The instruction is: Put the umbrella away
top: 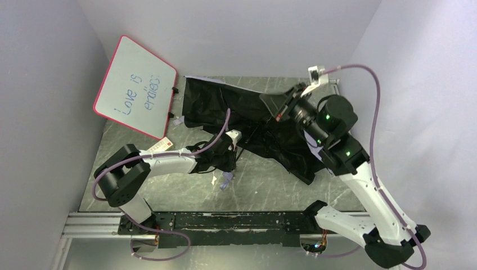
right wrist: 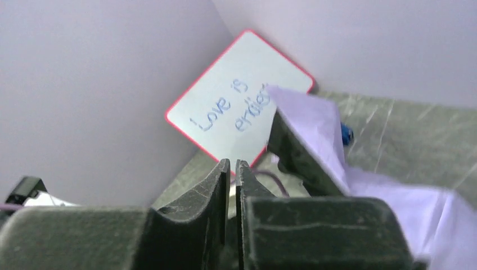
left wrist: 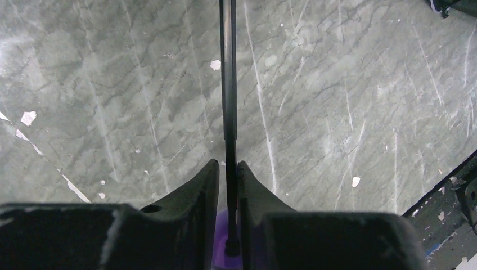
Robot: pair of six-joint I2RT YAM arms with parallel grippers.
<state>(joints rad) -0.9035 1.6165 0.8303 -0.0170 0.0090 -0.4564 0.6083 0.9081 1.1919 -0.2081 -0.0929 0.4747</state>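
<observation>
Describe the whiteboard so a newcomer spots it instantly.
On the table, look to the far left corner: the whiteboard leans against the left wall there. Unlike the black umbrella beside it, it is pale, red-edged and carries blue handwriting.

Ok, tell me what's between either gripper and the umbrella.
Nothing visible. The left gripper is shut on the shaft of the umbrella, and the right gripper sits right beside its lilac canopy fabric.

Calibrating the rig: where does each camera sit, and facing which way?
Top external: above, behind bases, looking down on table, left arm, right arm, umbrella, whiteboard.
Left wrist: faces down at table; left gripper shut on umbrella shaft.
Right wrist: faces whiteboard; right gripper fingers together, lilac canopy beside.
Shared: whiteboard, in top and right wrist.
</observation>
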